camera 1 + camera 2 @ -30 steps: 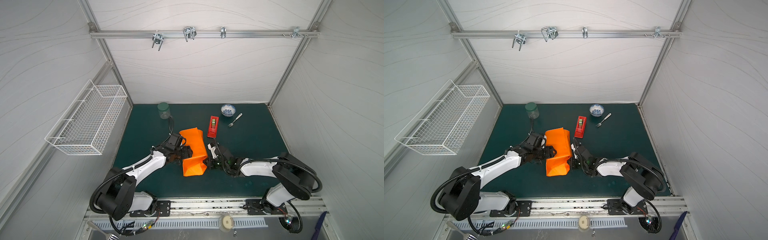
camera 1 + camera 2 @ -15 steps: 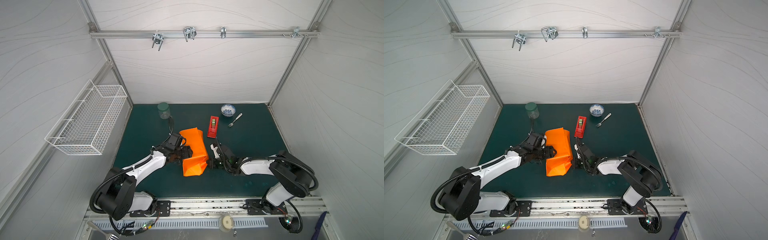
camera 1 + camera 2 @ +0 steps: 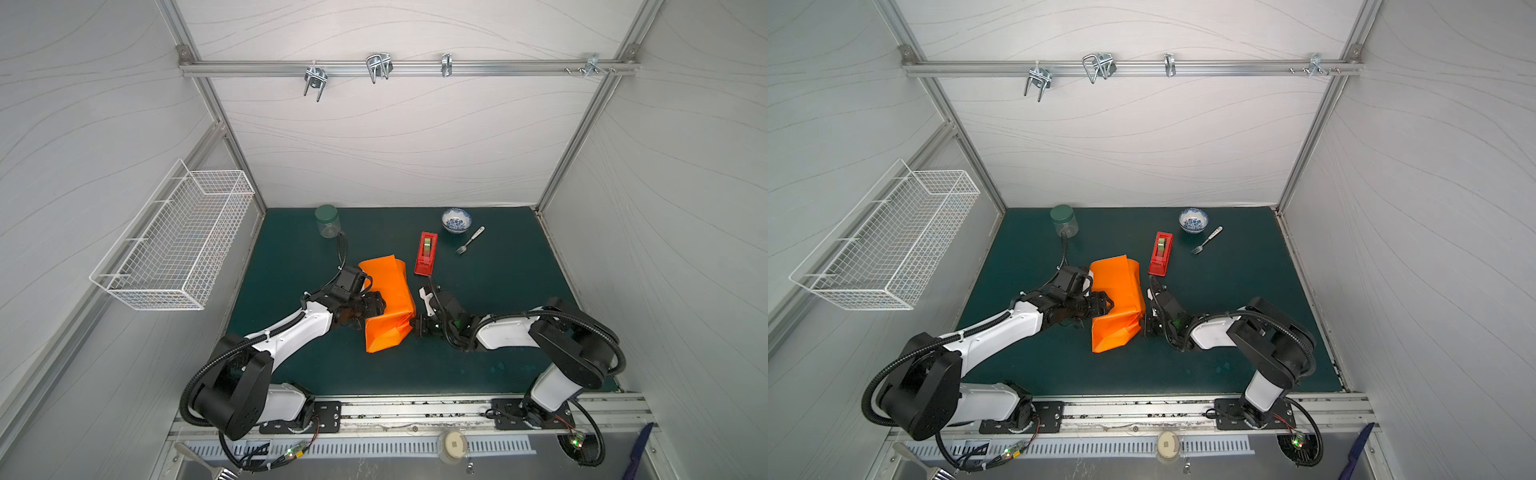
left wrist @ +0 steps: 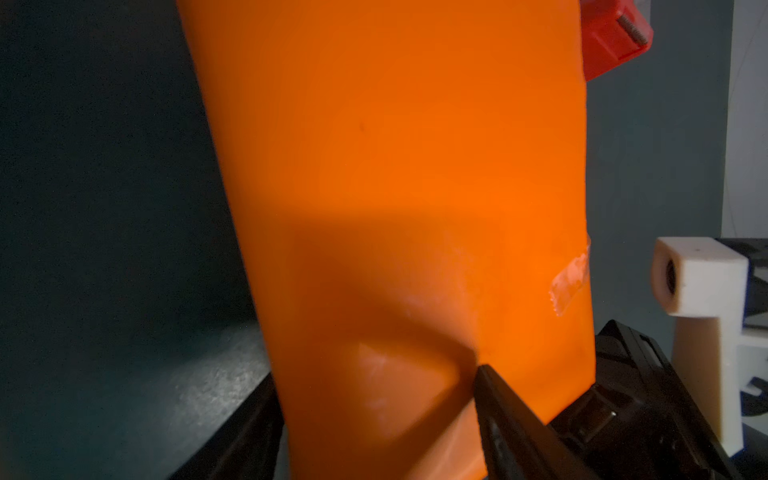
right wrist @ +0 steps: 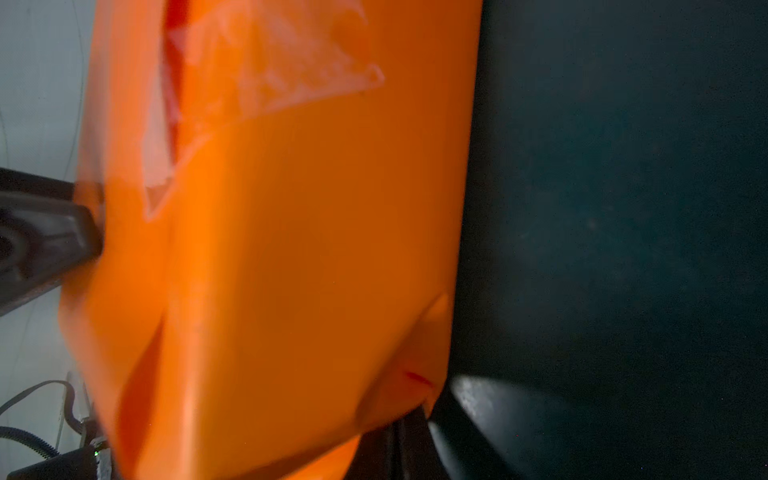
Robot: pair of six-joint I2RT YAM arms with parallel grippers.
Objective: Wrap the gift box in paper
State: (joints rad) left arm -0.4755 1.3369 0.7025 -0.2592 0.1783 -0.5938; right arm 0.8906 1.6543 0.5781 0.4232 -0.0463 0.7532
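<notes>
Right now the paper (image 3: pixel 395 291), bright orange, is folded into a bulky parcel in the middle of the dark green mat (image 3: pixel 519 299), as both top views show; the gift box is hidden inside it, so none of its green can be seen. My left gripper (image 3: pixel 380 306) reaches in from the left. Its fingers (image 4: pixel 511 415) stand wide apart with the parcel's left edge between them, one pressing a dent into the sheet, so they are braced against the paper. My right gripper (image 3: pixel 415 325) lies low at the parcel's near right corner with its fingers drawn together; the tips touch the paper there, but I cannot tell whether a fold is caught between them. A strip of clear tape (image 4: pixel 571 278) sits on one edge of the parcel in the left wrist view, and a wrinkled piece of tape (image 5: pixel 270 70) shows in the right wrist view. A red tape dispenser (image 3: pixel 426 254) lies just beside the parcel's far right corner. Farther back are a blue and white bowl (image 3: pixel 456 219) with a fork (image 3: pixel 469 240) near it, and at far left a clear jar (image 3: pixel 327 221) with a green lid. A white wire basket (image 3: pixel 174 245) hangs on the left wall
</notes>
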